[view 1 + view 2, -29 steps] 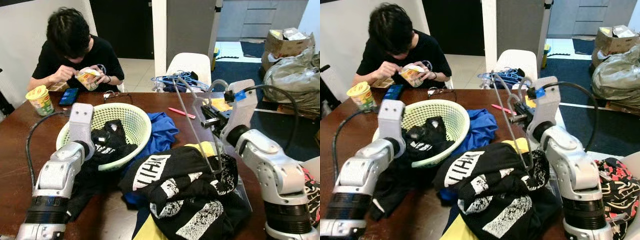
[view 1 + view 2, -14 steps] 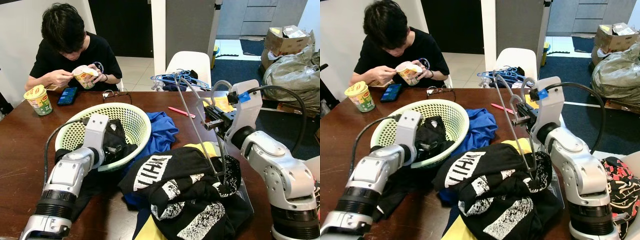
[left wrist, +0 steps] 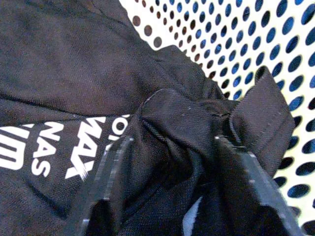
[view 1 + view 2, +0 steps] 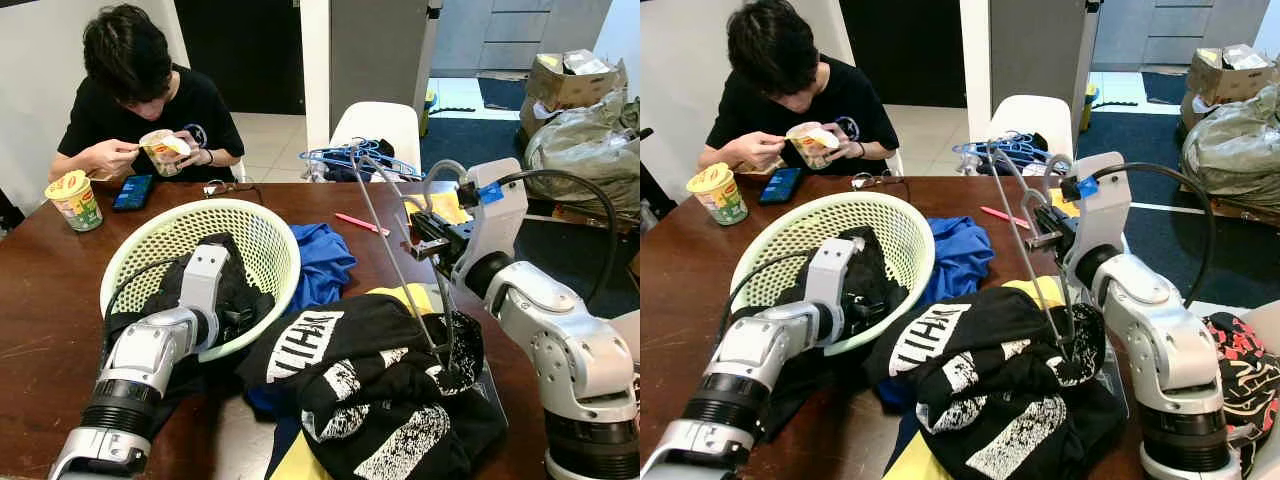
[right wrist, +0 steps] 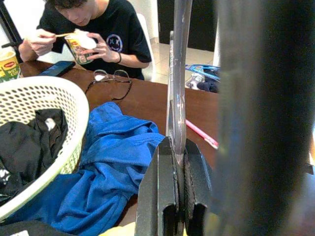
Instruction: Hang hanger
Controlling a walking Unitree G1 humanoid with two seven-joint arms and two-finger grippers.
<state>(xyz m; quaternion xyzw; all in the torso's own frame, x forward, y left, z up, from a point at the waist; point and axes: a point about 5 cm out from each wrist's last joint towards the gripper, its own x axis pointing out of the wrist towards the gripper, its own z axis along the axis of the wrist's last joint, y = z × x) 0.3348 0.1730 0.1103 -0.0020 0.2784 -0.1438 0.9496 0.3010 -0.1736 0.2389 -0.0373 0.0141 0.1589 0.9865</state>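
on the brown wooden table point(image 4: 40, 310), the right gripper point(image 5: 173, 182) is clamped tight on the grey wire hanger point(image 4: 395, 250), whose frame slants from the table's 12 o'clock side down toward 5 o'clock, its low end buried in the black printed t-shirt point(image 4: 380, 390) heaped near the front edge. at 9 o'clock from that heap sits the pale green perforated laundry basket point(image 4: 255, 225), standing upright. the left gripper point(image 3: 172, 172) reaches into it, fingers point(image 3: 106, 182) spread apart around a bunched fold of a black garment point(image 3: 74, 73) with white lettering. a blue shirt point(image 4: 320, 265) lies between basket and hanger. at 11 o'clock a person point(image 4: 140, 100) sits eating from a noodle cup point(image 4: 160, 150); another cup point(image 4: 72, 198) stands beside.
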